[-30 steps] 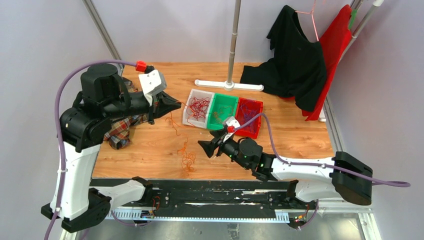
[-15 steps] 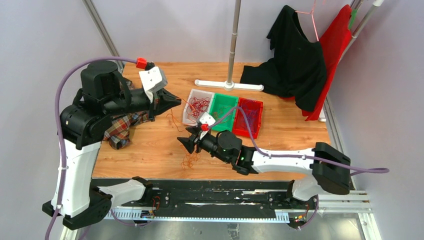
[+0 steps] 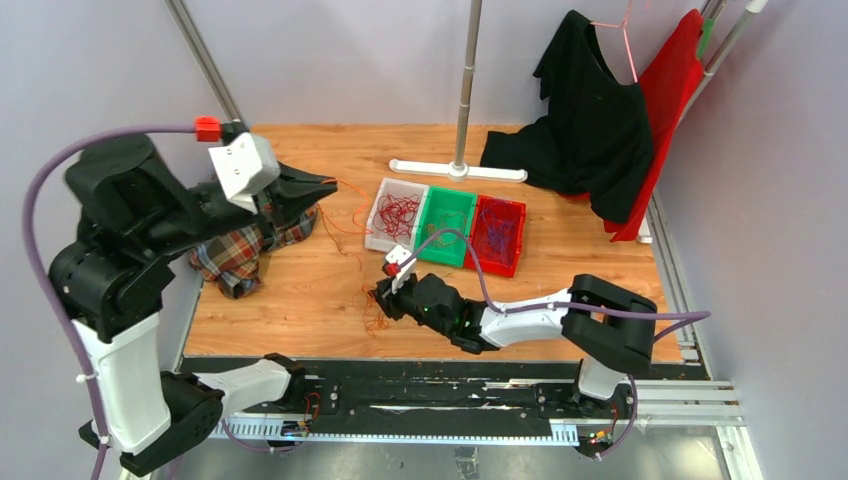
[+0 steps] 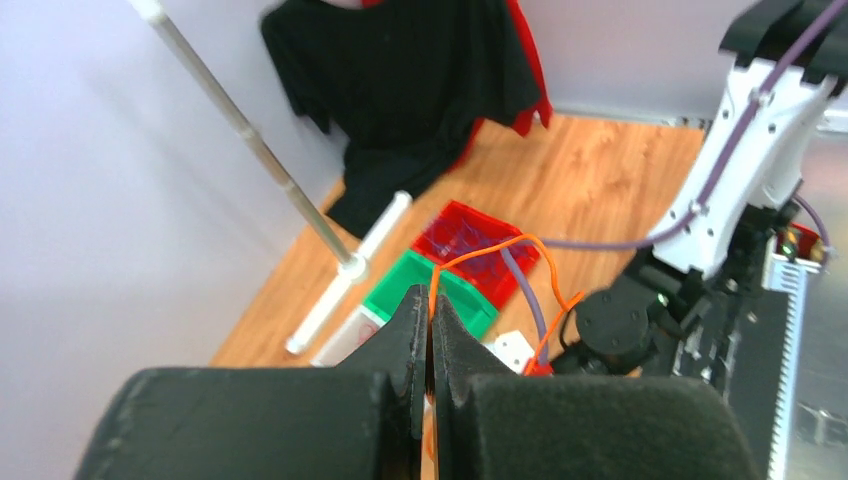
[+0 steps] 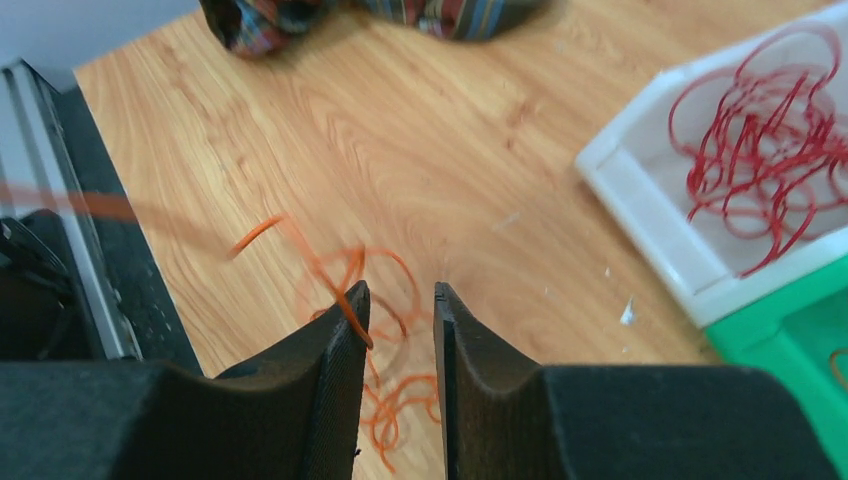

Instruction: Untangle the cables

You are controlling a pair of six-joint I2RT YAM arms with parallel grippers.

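Observation:
The cables on the table are a small clump of thin orange wires (image 3: 373, 318) near the front edge. My right gripper (image 3: 383, 298) is low over it, and in the right wrist view the clump (image 5: 405, 400) lies under and between the jaws. The right gripper (image 5: 400, 300) is open by a narrow gap, with one orange strand (image 5: 350, 305) lying against its left finger. My left gripper (image 3: 330, 185) is raised at the back left. It is shut (image 4: 431, 300) on a single orange wire (image 4: 500, 240) that loops down toward the right arm.
Three bins stand in a row: a white bin (image 3: 384, 192) holding red wires (image 5: 770, 150), a green bin (image 3: 445, 225) and a red bin (image 3: 497, 235). A plaid cloth (image 3: 240, 250) lies at the left. A pole stand (image 3: 458, 170) and black garment (image 3: 590, 130) are at the back.
My right arm has swung left and down onto the orange clump, its jaws narrowing. The left arm has pulled back and up to the left with its orange wire.

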